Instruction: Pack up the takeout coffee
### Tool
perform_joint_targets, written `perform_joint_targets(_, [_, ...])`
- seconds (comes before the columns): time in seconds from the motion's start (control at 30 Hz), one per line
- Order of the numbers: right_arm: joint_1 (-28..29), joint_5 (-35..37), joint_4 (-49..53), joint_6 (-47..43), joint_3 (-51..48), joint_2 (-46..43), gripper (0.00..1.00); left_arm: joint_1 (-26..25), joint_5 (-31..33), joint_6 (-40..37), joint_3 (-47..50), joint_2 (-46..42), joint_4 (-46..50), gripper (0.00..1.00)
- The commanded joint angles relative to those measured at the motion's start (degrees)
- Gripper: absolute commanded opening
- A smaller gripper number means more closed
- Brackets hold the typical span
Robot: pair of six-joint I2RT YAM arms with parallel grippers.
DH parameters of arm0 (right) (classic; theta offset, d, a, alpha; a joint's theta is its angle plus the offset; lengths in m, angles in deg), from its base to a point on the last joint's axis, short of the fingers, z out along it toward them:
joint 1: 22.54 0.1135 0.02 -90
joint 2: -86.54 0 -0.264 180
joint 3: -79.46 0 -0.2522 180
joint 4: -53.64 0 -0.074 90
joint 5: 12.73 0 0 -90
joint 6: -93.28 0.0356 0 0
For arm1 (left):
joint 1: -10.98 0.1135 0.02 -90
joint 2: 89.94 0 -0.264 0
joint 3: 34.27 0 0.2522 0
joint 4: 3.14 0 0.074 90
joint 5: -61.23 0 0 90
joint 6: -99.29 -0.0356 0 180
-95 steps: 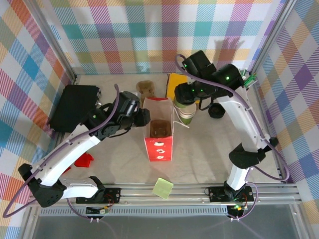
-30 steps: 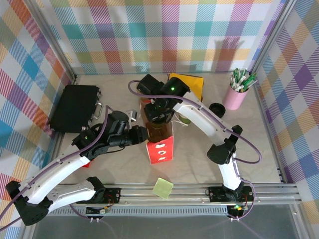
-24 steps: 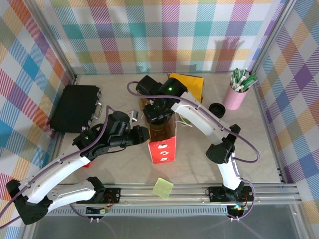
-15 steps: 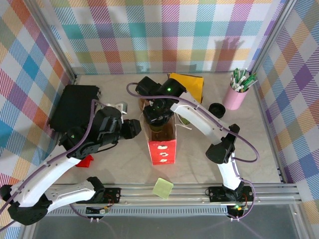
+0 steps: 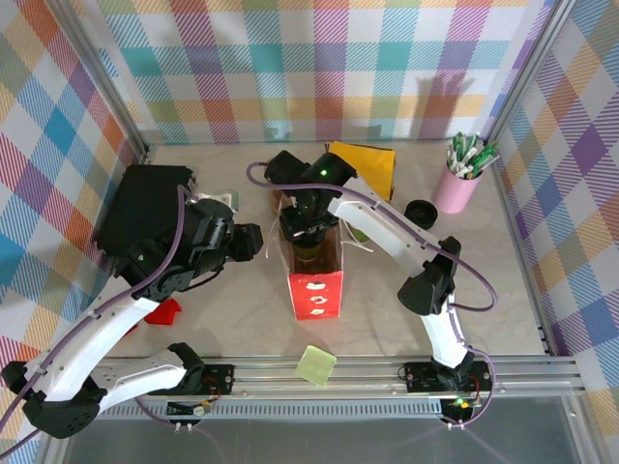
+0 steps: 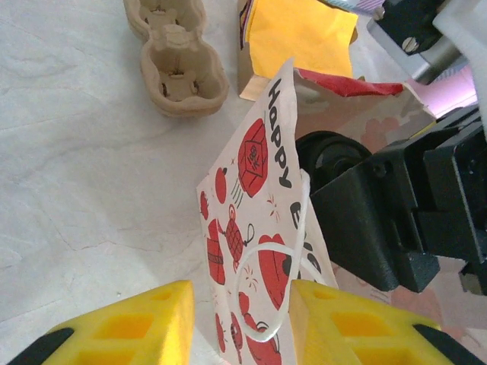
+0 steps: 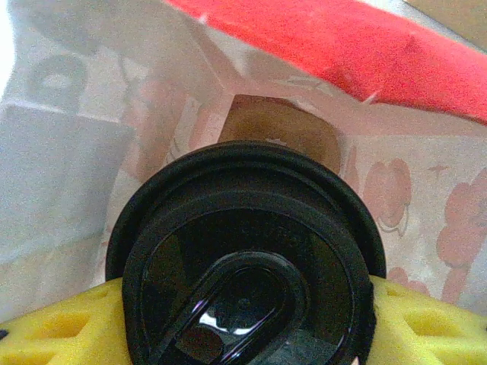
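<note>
Left hand apart, now off bag; right hand clamped on takeout coffee.

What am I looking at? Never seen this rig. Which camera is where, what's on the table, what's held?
Two white robot arms are bolted at the near edge of the table, each ending in a two-finger gripper with yellow finger pads. The overhead picture looks down from above and behind them; the other two come from a camera on each wrist. On the table: a red paper bag standing open, a black case, a pink cup of pens, a loose black lid, a yellow envelope, a green pad and a cardboard cup carrier. The right gripper is shut on the takeout coffee, black-lidded, at the bag's open top. The left gripper is open beside the bag, gripping nothing.
</note>
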Motion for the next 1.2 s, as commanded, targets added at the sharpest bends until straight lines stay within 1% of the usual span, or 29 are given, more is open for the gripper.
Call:
perform_joint_targets(0.0, [-0.5, -1.0, -1.4, 0.2, -1.8, -0.3, 0.51, 0.9, 2.8, -1.3, 0.3, 0.3, -2.4, 0.38])
perform_joint_targets(0.23, [-1.1, -1.0, -6.5, 0.1, -8.6, -3.2, 0.5, 1.6, 3.4, -2.1, -0.7, 1.4, -3.4, 0.37])
perform_joint_targets(0.37, [-1.3, -1.2, -8.1, 0.2, -10.2, -4.1, 0.5, 2.1, 3.7, -2.4, -1.7, 2.4, -3.4, 0.37])
perform_joint_targets(0.47, [-1.6, -0.7, -8.6, -0.2, -10.8, -4.3, 0.5, 3.1, 4.1, -2.6, -1.8, 2.7, -4.8, 0.37])
perform_joint_targets(0.6, [-1.9, -0.2, -10.7, -0.3, -12.8, -5.5, 0.51, 4.6, 3.1, -4.0, -2.6, 3.7, -7.6, 0.37])
perform_joint_targets(0.67, [-2.0, -0.1, -11.9, 0.1, -14.2, -6.3, 0.5, 5.4, 2.7, -5.3, -4.3, 5.0, -8.2, 0.37])
perform_joint_targets(0.73, [-2.1, 0.6, -12.6, 0.7, -15.3, -7.2, 0.5, 6.3, 3.8, -6.3, -5.8, 6.2, -8.5, 0.36])
perform_joint_targets(0.9, [-2.1, 2.1, -13.8, 2.0, -17.7, -9.1, 0.5, 8.9, 3.8, -4.7, -5.7, 7.2, -12.8, 0.36])
perform_joint_targets(0.97, [-2.0, 2.2, -13.7, 3.0, -18.7, -9.8, 0.49, 9.3, 4.9, -4.9, -6.0, 7.5, -13.5, 0.36])
perform_joint_targets(1.07, [-2.1, 2.6, -12.6, 3.7, -18.3, -9.9, 0.5, 9.4, 5.5, -5.7, -4.6, 7.4, -15.0, 0.35])
perform_joint_targets(1.17, [-2.3, 2.7, -9.6, 3.9, -13.1, -7.9, 0.49, 10.1, 2.1, -4.9, -2.9, 7.2, -16.2, 0.35])
